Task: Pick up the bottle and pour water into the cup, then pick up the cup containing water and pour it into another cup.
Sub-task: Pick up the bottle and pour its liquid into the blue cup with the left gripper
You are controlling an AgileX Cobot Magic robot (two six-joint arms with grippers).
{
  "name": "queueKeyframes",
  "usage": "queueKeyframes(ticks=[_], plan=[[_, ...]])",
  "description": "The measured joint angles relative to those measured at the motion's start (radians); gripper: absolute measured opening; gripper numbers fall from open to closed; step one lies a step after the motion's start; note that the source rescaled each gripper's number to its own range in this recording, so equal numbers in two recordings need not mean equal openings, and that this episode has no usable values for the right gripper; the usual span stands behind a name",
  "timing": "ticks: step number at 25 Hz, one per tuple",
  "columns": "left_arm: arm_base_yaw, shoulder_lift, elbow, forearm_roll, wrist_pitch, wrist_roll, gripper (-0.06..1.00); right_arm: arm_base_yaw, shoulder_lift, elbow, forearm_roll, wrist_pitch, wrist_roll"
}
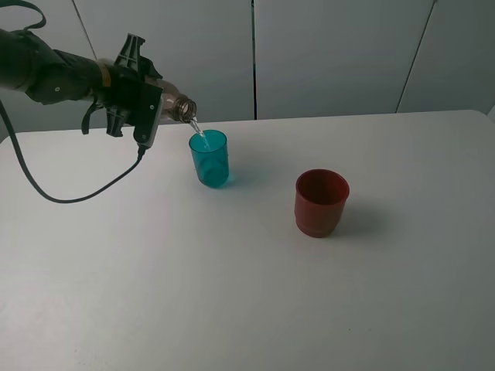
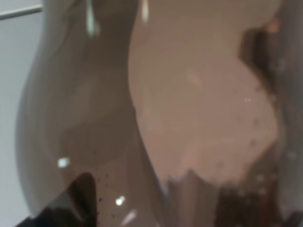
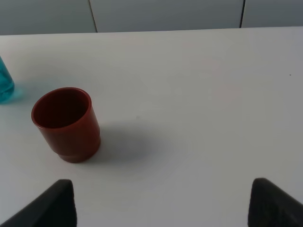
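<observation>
My left gripper (image 1: 143, 100) is shut on the clear brown-tinted bottle (image 1: 179, 107) and holds it tipped on its side, neck just above the teal cup (image 1: 209, 158). A thin stream of water (image 1: 198, 129) runs from the neck into the teal cup, which stands upright on the table. The bottle's body (image 2: 156, 118) fills the left wrist view. The red cup (image 1: 321, 202) stands upright to the right of the teal cup; in the right wrist view the red cup (image 3: 66, 123) looks empty. My right gripper (image 3: 161, 203) is open, held back from the red cup, with a sliver of the teal cup (image 3: 4, 85) at the view's edge.
The white table (image 1: 247, 294) carries only the two cups. A black cable (image 1: 69, 193) hangs from the left arm over the table's left part. A pale wall (image 1: 332, 54) stands behind the table's far edge.
</observation>
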Motion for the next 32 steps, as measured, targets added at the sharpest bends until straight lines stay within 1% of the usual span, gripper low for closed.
queueKeyframes(ticks=[5, 9, 12, 19, 27, 32], plan=[[0.009, 0.000, 0.000, 0.000, 0.003, 0.009, 0.06, 0.000, 0.000, 0.000, 0.000, 0.000, 0.000], [0.011, 0.000, 0.000, 0.000, 0.003, 0.044, 0.06, 0.000, 0.000, 0.000, 0.000, 0.000, 0.007], [0.011, 0.000, 0.000, 0.000, 0.001, 0.052, 0.06, 0.000, 0.000, 0.000, 0.000, 0.000, 0.000], [0.011, 0.000, -0.002, 0.002, -0.050, 0.087, 0.06, 0.000, 0.000, 0.000, 0.000, 0.000, 0.007], [0.011, 0.000, -0.002, 0.002, -0.072, 0.120, 0.06, 0.000, 0.000, 0.000, 0.000, 0.000, 0.000], [0.011, 0.000, -0.002, -0.015, -0.093, 0.138, 0.06, 0.000, 0.000, 0.000, 0.000, 0.000, 0.000]])
